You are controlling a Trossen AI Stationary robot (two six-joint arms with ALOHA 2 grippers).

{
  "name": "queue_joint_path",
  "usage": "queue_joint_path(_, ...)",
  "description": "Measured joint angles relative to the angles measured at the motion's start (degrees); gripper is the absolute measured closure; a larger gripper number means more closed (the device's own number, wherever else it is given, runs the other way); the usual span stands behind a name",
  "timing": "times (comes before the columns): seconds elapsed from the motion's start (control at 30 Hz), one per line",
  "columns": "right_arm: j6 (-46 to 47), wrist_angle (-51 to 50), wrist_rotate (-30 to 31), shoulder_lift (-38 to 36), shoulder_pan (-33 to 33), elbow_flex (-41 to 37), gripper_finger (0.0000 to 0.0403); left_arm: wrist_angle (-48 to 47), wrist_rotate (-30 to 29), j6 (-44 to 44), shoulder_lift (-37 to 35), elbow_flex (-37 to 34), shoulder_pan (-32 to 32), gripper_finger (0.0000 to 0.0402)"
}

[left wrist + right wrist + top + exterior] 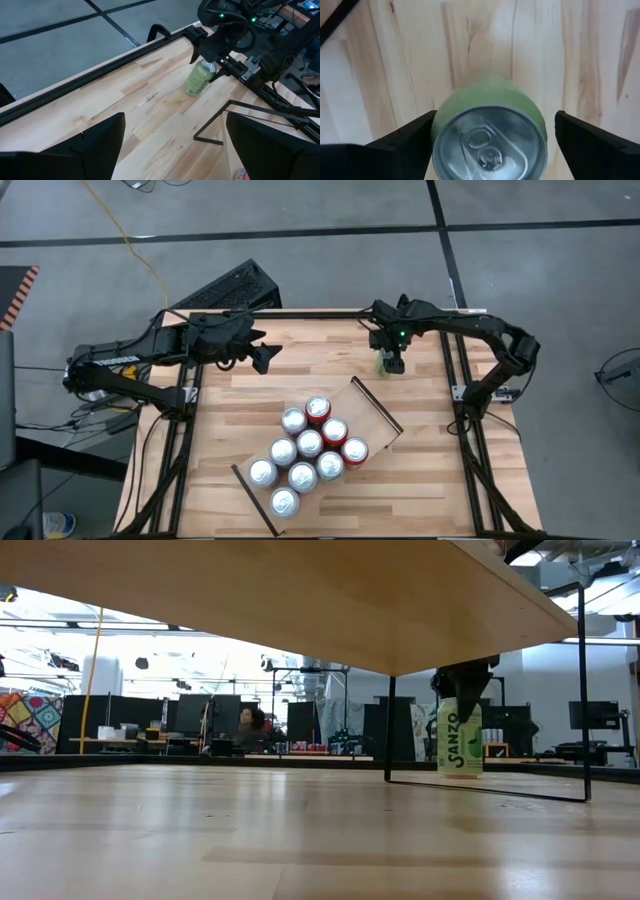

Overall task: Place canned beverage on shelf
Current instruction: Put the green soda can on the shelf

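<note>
A green canned beverage (385, 363) stands upright on its base on the striped tabletop near the far right corner; it also shows in the low view (460, 740). My right gripper (495, 130) points down over its top, open, one finger on each side of the can's upper part. The shelf (368, 412), a pale board on thin black legs, lies slantwise at the table's middle and carries several silver-topped cans (305, 445). My left gripper (262, 355) hangs open above the table's far left part, with nothing between its fingers.
The shelf's far-right end and its black leg frame (485, 785) stand close to the green can. A black box (225, 290) lies beyond the far edge. Black rails (460, 380) run along the table's sides. Bare tabletop (300, 370) lies between the two grippers.
</note>
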Motion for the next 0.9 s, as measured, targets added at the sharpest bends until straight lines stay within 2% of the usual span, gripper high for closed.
queue_joint_path(0.13, 1.0, 1.8, 0.0, 0.0, 0.2, 0.0, 0.0053, 0.0, 0.0, 0.0, 0.0, 0.0, 0.0, 0.0069)
queue_joint_path(0.37, 2.2, 1.4, 0.0, -0.1, 0.3, 0.0, 0.0138, -0.8, -0.1, -0.3, 0.0, 0.0, 0.0, 0.0069)
queue_joint_path(0.7, 2.2, 1.1, 0.6, -0.2, 1.5, 0.0, 0.0141, -1.5, -0.1, -1.1, 0.0, 0.0, 0.0, 0.0069)
queue_joint_path(0.9, 1.7, -0.9, 1.6, -3.6, 2.7, 1.1, 0.0141, -2.5, -0.7, -1.3, 0.0, 0.0, 0.0, 0.0069)
